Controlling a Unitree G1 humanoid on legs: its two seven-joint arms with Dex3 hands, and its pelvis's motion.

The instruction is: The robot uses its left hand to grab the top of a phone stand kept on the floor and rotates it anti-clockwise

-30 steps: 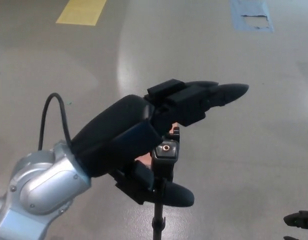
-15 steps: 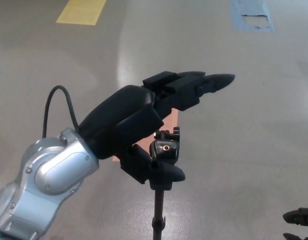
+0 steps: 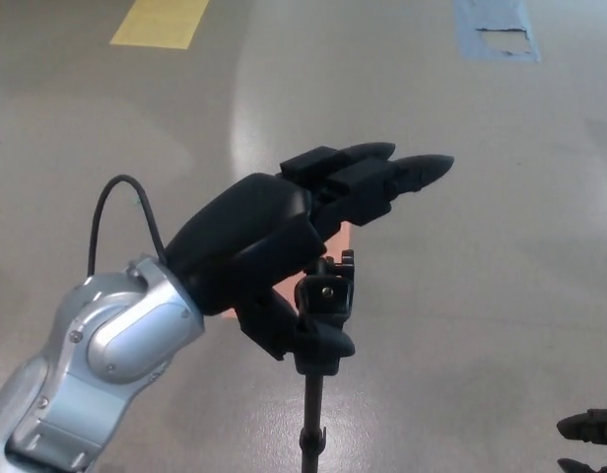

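Note:
The black phone stand (image 3: 313, 414) rises from the bottom of the head view as a thin pole, with a clamp head (image 3: 326, 293) on top. My left hand (image 3: 284, 236) sits over and to the left of that head, fingers (image 3: 402, 175) stretched out to the right above it and the thumb (image 3: 318, 342) lying under the head. The fingers are apart and do not close around the top. Only the fingertips of my right hand (image 3: 589, 434) show at the bottom right corner.
The grey polished floor carries a yellow marking (image 3: 161, 22) at the top left and a blue taped patch (image 3: 496, 28) at the top right. A pink-orange patch (image 3: 333, 236) shows on the floor behind my left hand.
My left hand has swung down and to the left, fingers drawing back from the right. The thumb has slid left under the clamp head.

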